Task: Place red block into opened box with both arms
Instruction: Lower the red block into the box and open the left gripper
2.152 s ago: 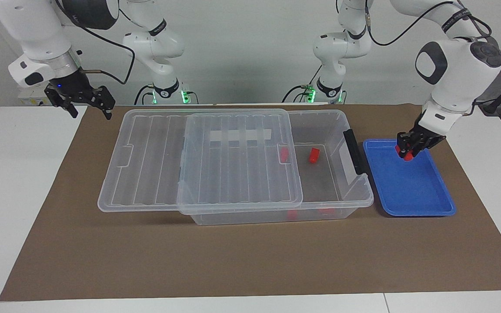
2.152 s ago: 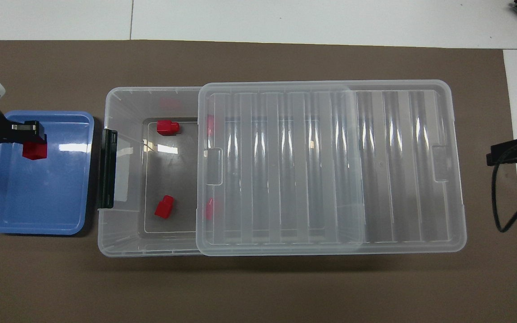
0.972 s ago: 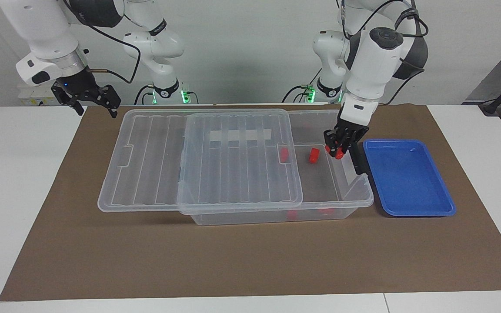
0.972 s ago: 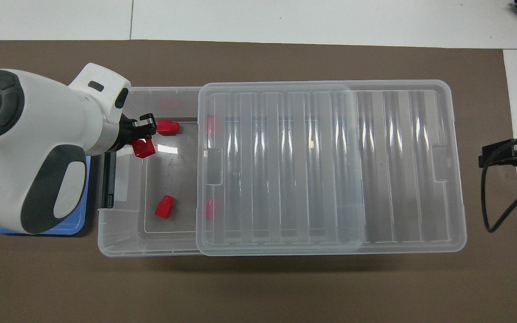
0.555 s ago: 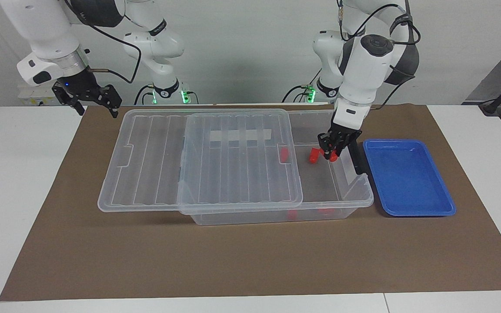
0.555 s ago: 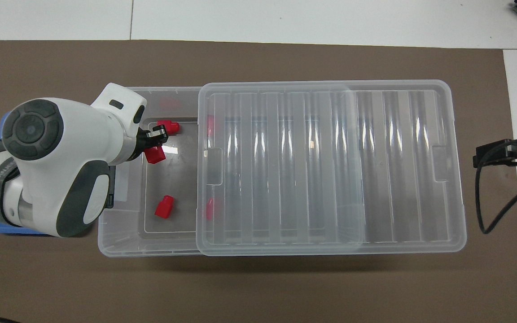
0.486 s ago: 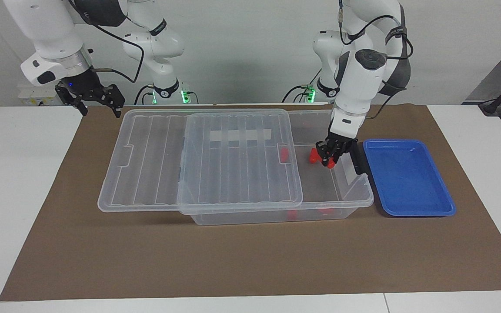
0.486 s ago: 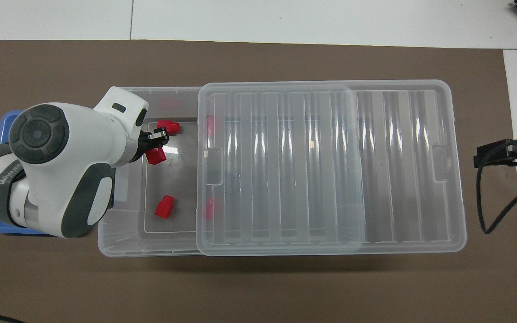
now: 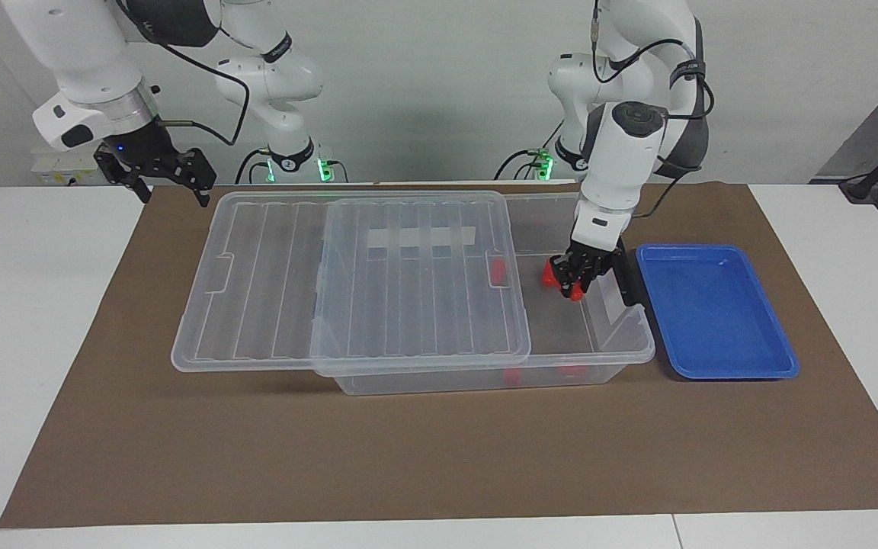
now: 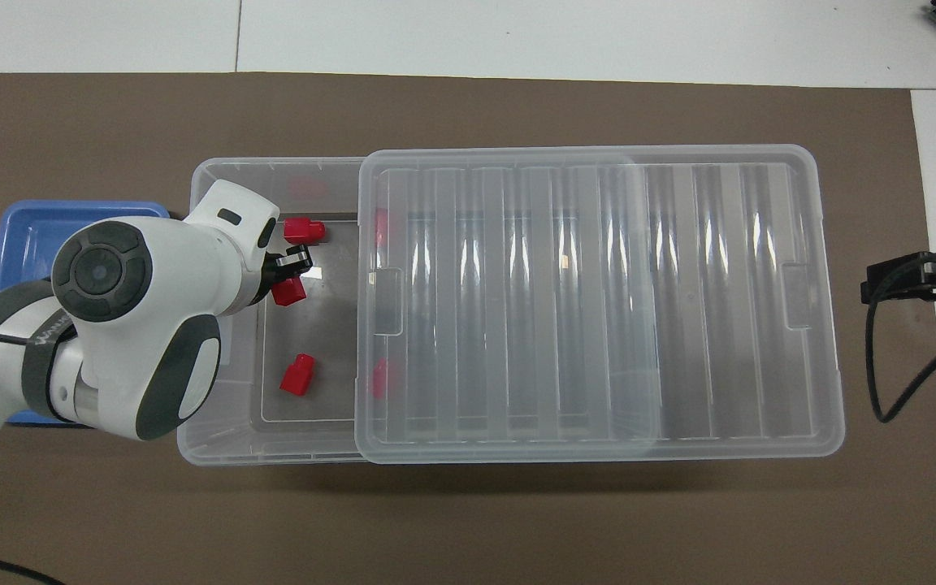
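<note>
The clear box [image 9: 626, 357] [image 10: 273, 457] lies along the table, and its ribbed lid [image 9: 408, 290] [image 10: 598, 301] is slid toward the right arm's end, so the handle end stands open. My left gripper [image 9: 572, 280] [image 10: 289, 275] reaches down into that open end, shut on a red block [image 9: 578, 291] [image 10: 288, 291]. Two more red blocks [image 10: 303, 231] [image 10: 297, 375] lie on the box floor, one [image 9: 549, 274] beside the gripper. My right gripper [image 9: 167, 184] [image 10: 923, 278] hangs open and waits above the table by the lid's corner.
A shallow blue tray [image 9: 713, 320] [image 10: 29, 227] holding nothing sits beside the box's black handle [image 9: 623, 268], at the left arm's end. Brown paper [image 9: 408, 457] covers the table under everything. Red reflections show at the lid's edge.
The left gripper has carried the red block from over the blue tray into the box's open part and lower. The right gripper has hardly moved.
</note>
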Controlling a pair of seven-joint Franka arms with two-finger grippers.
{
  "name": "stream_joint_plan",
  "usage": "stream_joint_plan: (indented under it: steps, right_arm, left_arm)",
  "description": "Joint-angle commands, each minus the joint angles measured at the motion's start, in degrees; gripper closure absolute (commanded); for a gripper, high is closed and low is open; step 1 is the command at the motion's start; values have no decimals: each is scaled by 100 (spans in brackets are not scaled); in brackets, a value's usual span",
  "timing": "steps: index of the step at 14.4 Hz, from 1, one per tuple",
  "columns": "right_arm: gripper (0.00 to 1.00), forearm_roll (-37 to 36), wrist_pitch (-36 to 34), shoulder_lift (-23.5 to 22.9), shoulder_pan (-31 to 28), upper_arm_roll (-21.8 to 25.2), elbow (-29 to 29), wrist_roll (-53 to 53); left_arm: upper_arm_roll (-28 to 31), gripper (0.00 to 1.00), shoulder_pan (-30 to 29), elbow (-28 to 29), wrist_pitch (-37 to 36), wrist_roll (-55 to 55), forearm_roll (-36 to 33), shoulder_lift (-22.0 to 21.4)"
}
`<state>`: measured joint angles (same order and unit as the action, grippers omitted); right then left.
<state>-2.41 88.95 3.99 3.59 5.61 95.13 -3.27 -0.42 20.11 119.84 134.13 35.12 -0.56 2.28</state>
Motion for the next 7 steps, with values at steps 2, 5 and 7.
stream_joint_plan:
  steps: [2, 5, 7]
  right_arm:
    - [0, 39, 17, 14, 36, 36, 5, -86]
    - [0, 39, 0, 14, 28, 36, 5, -86]
    - [0, 48, -18, 32, 28, 36, 31, -78]
  left_arm:
    - [77, 100, 107, 303, 456, 284, -129, 79]
    - [77, 100, 125, 303, 623, 389, -129, 272]
    - [86, 100, 195, 294, 824, 521, -138, 483]
